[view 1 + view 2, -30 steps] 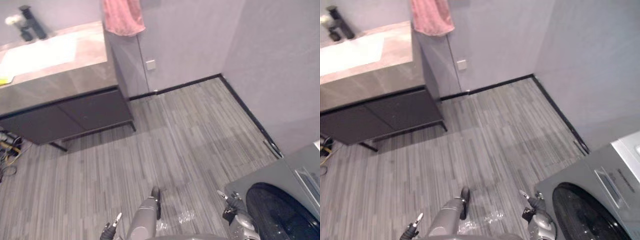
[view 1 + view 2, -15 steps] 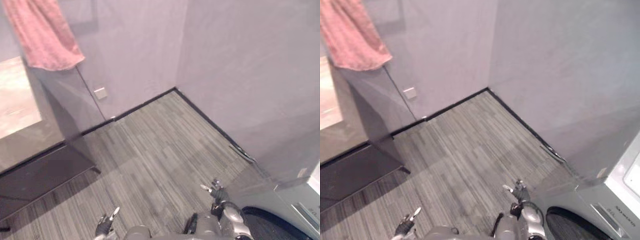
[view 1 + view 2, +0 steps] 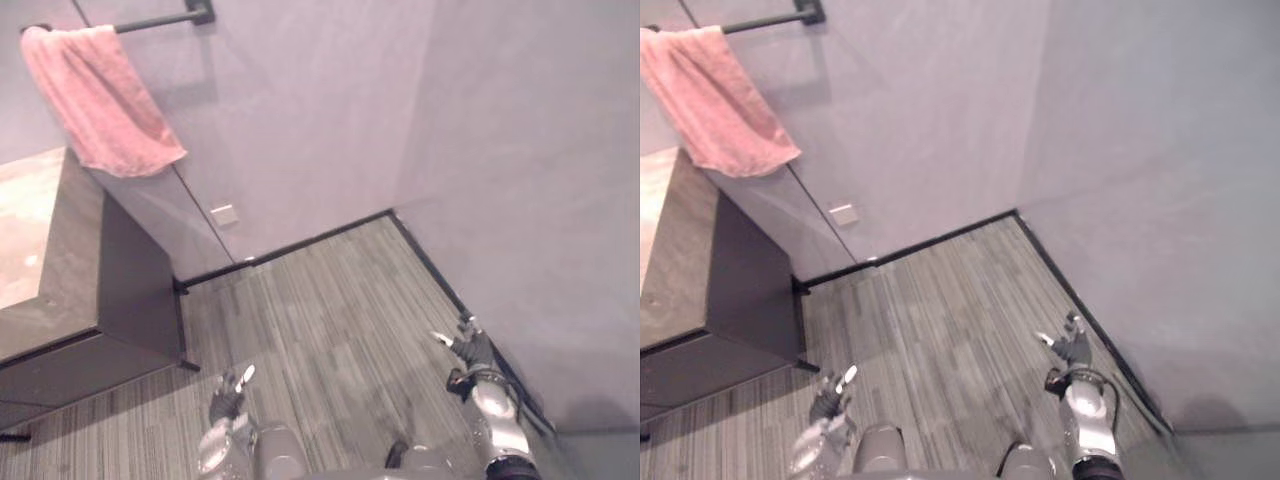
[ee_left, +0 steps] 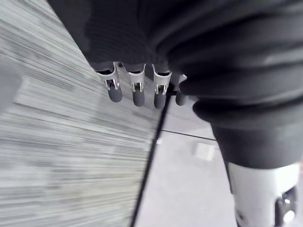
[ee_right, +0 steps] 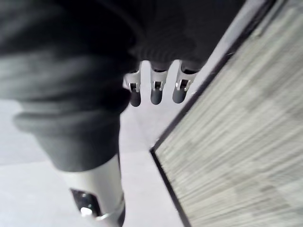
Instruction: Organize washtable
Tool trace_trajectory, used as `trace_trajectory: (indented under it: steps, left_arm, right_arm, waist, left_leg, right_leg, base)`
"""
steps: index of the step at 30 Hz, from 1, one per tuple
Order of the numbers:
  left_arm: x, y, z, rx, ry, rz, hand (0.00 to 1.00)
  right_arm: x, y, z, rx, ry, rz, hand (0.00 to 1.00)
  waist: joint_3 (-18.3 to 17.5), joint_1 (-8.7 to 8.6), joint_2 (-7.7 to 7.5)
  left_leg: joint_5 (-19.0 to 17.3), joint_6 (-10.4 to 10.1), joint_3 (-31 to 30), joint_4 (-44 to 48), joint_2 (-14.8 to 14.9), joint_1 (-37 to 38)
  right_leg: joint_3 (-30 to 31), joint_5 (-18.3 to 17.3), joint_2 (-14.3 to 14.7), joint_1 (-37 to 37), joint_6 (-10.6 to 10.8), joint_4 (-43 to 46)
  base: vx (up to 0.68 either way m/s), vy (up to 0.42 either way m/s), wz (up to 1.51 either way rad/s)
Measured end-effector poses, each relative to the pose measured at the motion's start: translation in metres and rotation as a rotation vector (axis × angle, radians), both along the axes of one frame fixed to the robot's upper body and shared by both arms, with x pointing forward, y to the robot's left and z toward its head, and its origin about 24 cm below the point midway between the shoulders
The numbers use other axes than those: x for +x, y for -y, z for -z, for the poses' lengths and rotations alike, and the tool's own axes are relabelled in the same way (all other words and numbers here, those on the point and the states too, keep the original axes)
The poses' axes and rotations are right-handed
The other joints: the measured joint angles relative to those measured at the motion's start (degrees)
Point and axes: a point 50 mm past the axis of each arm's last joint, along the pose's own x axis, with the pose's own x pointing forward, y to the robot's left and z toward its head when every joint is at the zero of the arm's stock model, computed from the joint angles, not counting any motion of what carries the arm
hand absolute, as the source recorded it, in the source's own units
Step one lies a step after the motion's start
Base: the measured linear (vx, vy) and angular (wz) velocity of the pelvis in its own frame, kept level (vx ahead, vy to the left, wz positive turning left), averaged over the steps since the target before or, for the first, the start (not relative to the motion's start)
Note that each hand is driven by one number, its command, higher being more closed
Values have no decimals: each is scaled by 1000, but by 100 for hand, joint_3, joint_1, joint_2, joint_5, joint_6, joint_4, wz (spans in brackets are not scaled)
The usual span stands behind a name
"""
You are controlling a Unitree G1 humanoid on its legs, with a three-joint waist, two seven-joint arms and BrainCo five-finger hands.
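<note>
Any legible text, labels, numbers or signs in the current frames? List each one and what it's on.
None readable.
The pink towel, its black rail and the washtable carry no print.
The small wall plate looks blank.
The left hand and right hand hang open over the floor, with no markings visible.

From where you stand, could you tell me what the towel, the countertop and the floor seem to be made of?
Towel: soft pink cloth, it drapes in folds. Countertop: probably polished stone, mottled with a sheen. Floor: likely wood-look planks, grey and streaked.
</note>
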Motion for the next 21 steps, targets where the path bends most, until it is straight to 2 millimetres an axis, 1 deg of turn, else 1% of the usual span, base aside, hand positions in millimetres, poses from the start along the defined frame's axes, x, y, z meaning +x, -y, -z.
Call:
trace_trajectory:
  steps: [1, 2, 3, 4, 5, 6, 7, 8, 9, 10, 11, 12, 13, 14, 15, 16, 17, 18, 19, 20, 21]
  left_arm:
    - [9, -3, -16, 22, 76, -28, 0]
    - [12, -6, -23, 32, 108, -42, 0]
    - [19, -11, -38, 60, 169, -88, 0]
    - [24, -16, -56, 104, 231, -125, 0]
    - [27, -19, -66, 136, 262, -137, 0]
    - [30, -26, -87, 197, 332, -171, 0]
    - [31, -33, -108, 253, 402, -207, 0]
    - [32, -34, -119, 289, 439, -217, 0]
    - [33, -35, -140, 354, 509, -227, 0]
    - [33, -35, -158, 427, 566, -224, 0]
    - [32, -34, -163, 469, 572, -226, 0]
    - [33, -33, -175, 524, 605, -229, 0]
    - [32, -32, -181, 548, 625, -230, 0]
    - [29, -31, -195, 604, 671, -233, 0]
    - [20, -33, -209, 667, 722, -253, 0]
    - [14, -36, -215, 697, 743, -269, 0]
    - [3, -41, -224, 761, 778, -302, 0]
    - [-6, -47, -233, 811, 814, -350, 0]
    - [-9, -50, -238, 833, 833, -375, 0]
    - [-14, -54, -244, 861, 860, -418, 0]
    - [-18, -57, -250, 876, 887, -474, 0]
  right_arm:
    - [8, 3, -12, -6, 58, 18, 0]
    - [11, 4, -18, -8, 84, 22, 0]
    - [16, 5, -28, -14, 128, 26, 0]
    - [20, 7, -36, -20, 166, 35, 0]
    - [22, 7, -41, -23, 187, 39, 0]
    - [27, 6, -52, -27, 237, 44, 0]
    - [31, 2, -59, -15, 277, 44, 0]
    - [32, 0, -60, -3, 289, 44, 0]
    - [34, -4, -65, 12, 314, 41, 0]
    - [35, -9, -70, 33, 345, 33, 0]
    - [35, -11, -72, 45, 360, 33, 0]
    - [36, -16, -76, 71, 389, 34, 0]
    - [36, -18, -78, 80, 398, 29, 0]
    - [37, -25, -82, 88, 418, 0, 0]
    - [39, -37, -84, 102, 431, -50, 0]
    - [39, -44, -86, 113, 440, -81, 0]
    - [37, -56, -91, 128, 467, -136, 0]
    - [35, -66, -98, 138, 511, -192, 0]
    - [34, -70, -103, 142, 536, -212, 0]
    - [32, -74, -111, 146, 580, -247, 0]
    - [31, -75, -115, 151, 605, -263, 0]
  waist:
    - [2, 12, -9]
    - [3, 25, -25]
    - [11, 43, -59]
    - [5, 123, -93]
    - [7, 158, -105]
    - [-3, 219, -113]
    - [-102, 279, -182]
    - [-119, 253, -271]
    - [-153, 287, -356]
    - [-175, 308, -397]
    - [-182, 295, -405]
    - [-186, 259, -411]
    - [-187, 256, -414]
    - [-183, 242, -412]
    - [-182, 245, -415]
    - [-181, 242, -409]
    - [-195, 207, -365]
    - [-223, 138, -315]
    - [-224, 108, -310]
    - [-221, 76, -223]
    - [-263, 73, -211]
  left_leg:
    - [-35, -41, 266, -601, -103, -190]
    - [-33, -44, 378, -943, -174, -263]
    - [2, -89, 588, -1706, -341, -350]
    - [111, -188, 727, -2513, -515, -370]
    - [176, -255, 740, -2896, -594, -371]
    - [553, -171, 783, -3452, -706, -367]
    - [1137, 204, 851, -3334, -797, -312]
    - [976, 441, 853, -3105, -873, -394]
    - [595, 596, 827, -2583, -905, -532]
    - [212, 746, 823, -2157, -975, -541]
    - [105, 852, 843, -2052, -1035, -494]
    - [-146, 1034, 854, -1938, -1204, -276]
    - [-258, 1068, 848, -1957, -1284, -119]
    - [-493, 1135, 802, -2085, -1443, 239]
    - [-641, 1128, 765, -2286, -1540, 649]
    - [-694, 1117, 734, -2443, -1586, 885]
    - [-732, 1094, 646, -2761, -1655, 1295]
    - [-738, 1080, 496, -3022, -1709, 1595]
    - [-722, 1053, 445, -3127, -1741, 1719]
    - [-746, 952, 303, -3246, -1772, 1911]
    - [-797, 857, 173, -3337, -1768, 2075]
  right_leg:
    - [-146, 1, 57, 209, 2, -241]
    - [-217, 2, 65, 309, 4, -345]
    - [-398, 9, 64, 534, 18, -538]
    - [-514, 9, 43, 737, 74, -674]
    - [-554, -2, 28, 834, 131, -730]
    - [-594, -107, -29, 1026, 393, -802]
    - [-574, -187, -136, 1172, 638, -858]
    - [-595, -186, -225, 1216, 668, -829]
    - [-547, -124, -396, 1203, 779, -588]
    - [-422, -118, -630, 1137, 805, 23]
    - [-352, -108, -785, 1038, 828, 486]
    - [-173, 184, -1160, 781, 935, 1571]
    - [3, 389, -1326, 604, 850, 2131]
    - [287, 483, -1555, 224, 546, 3403]
    - [654, 235, -1497, -185, 268, 4363]
    - [810, 87, -1382, -373, 225, 4648]
    - [927, -180, -1107, -715, 178, 4823]
    - [936, -441, -808, -1073, 136, 4641]
    - [934, -548, -696, -1254, 85, 4470]
    - [936, -695, -475, -1599, 17, 3884]
    - [854, -672, -301, -1832, 1, 2928]
  base:
    - [412, -128, 50]
    - [437, -64, 52]
    - [451, 8, 45]
    - [456, 51, 39]
    - [462, 133, 19]
    - [489, 200, -2]
    - [513, 217, 9]
    - [556, 237, 17]
    - [592, 281, 34]
    - [707, 380, 30]
    - [690, 421, 43]
    - [550, 349, 43]
    - [419, 254, 53]
    - [477, 227, 37]
    - [455, 185, 28]
    - [504, 166, 21]
    - [372, 66, 36]
    - [362, 50, 49]
    - [354, 7, 68]
    - [361, -19, 72]
    - [360, -35, 71]
